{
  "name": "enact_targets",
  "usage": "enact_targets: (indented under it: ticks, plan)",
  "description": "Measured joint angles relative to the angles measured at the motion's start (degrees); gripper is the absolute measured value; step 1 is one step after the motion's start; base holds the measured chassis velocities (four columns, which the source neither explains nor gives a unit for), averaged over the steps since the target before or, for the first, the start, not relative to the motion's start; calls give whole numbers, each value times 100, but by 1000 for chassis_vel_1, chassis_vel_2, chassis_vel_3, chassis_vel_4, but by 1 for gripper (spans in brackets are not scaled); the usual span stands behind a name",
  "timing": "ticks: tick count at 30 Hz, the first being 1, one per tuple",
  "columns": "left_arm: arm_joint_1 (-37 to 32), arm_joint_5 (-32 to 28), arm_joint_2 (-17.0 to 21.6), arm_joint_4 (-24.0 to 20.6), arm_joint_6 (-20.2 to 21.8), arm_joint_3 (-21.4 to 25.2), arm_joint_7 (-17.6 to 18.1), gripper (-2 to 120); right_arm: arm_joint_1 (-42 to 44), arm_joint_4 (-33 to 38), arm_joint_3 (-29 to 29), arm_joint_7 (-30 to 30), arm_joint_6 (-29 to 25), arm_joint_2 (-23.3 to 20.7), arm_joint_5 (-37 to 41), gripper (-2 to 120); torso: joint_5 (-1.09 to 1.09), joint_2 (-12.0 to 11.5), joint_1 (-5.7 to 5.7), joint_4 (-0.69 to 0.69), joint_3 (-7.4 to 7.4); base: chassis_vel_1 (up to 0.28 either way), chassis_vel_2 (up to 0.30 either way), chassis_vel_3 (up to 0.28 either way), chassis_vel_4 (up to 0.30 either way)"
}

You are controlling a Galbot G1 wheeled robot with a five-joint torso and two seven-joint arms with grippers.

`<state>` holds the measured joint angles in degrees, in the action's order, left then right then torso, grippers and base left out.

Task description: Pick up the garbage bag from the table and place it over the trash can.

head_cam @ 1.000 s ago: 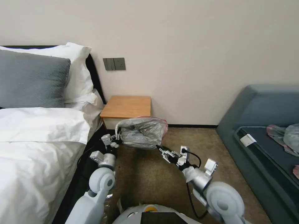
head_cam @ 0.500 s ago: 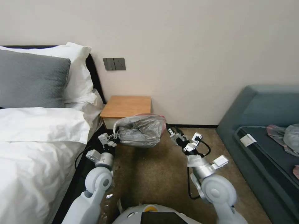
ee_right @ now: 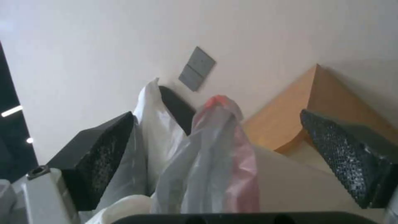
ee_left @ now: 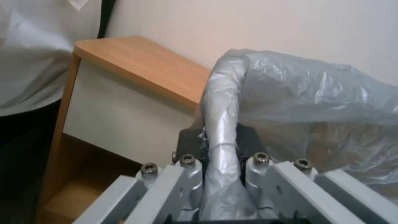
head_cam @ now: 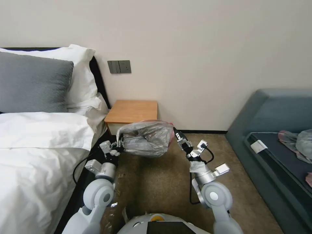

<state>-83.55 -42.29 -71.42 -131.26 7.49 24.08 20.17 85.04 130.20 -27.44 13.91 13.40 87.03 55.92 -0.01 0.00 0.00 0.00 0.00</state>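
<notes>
The garbage bag (head_cam: 146,138), grey film with a pink edge, hangs puffed out just in front of the table (head_cam: 133,111). My left gripper (head_cam: 119,143) is shut on the bag's left edge; in the left wrist view a rolled fold of bag (ee_left: 222,124) runs between the closed fingers of the left gripper (ee_left: 219,141). My right gripper (head_cam: 177,135) is at the bag's right edge. It is open: the right wrist view has its pads (ee_right: 104,146) wide apart around the bag's pink-grey edge (ee_right: 219,149), not touching it. The trash can is hidden by the bag.
A bed (head_cam: 39,146) with white bedding runs close along the left. A blue-grey sofa (head_cam: 276,110) at the right carries another plastic wad (head_cam: 300,139). Brown carpet (head_cam: 156,185) lies open between them. The wall stands right behind the table.
My right gripper rose from below the bag's lower right to its pink right edge. The left gripper kept its hold and shifted slightly left.
</notes>
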Motion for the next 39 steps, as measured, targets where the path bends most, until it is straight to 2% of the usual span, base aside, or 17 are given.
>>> enact_targets:
  ticks: [11, 27, 31, 34, 35, 38, 39]
  plan:
    - [-71, -4, -12, -116, 92, -58, 54, 6, -93, -287, 22, 228, -57, 122, 360, 100, 1, 0, 0, 0, 0, 0, 0, 0, 0]
    - [-78, -71, -59, -164, 151, -120, 63, 6, -333, -491, 112, 224, -49, 202, 271, 99, 1, 0, 0, -1, 0, 0, 0, 0, 0]
    - [-119, -73, -72, -185, 158, -131, 63, 6, -392, -512, 111, 206, -45, 197, 296, 90, 1, 0, 0, 0, 0, 0, 0, 0, 0]
    - [-180, -73, -70, -217, 160, -132, 60, 6, -432, -527, 111, 180, -44, 195, 309, 75, 1, 0, 0, 0, 0, 0, 0, 0, 0]
    - [-180, -73, -70, -217, 160, -132, 60, 6, -432, -527, 111, 180, -44, 195, 309, 75, 1, 0, 0, 0, 0, 0, 0, 0, 0]
    - [-224, -73, -49, -246, 160, -132, 60, 6, -441, -522, 94, 161, -40, 176, 346, 61, 1, 0, 0, -1, 0, 0, 0, 0, 0]
    - [-224, -73, -49, -246, 160, -132, 60, 6, -441, -522, 94, 161, -40, 176, 346, 61, 1, 0, 0, -1, 0, 0, 0, 0, 0]
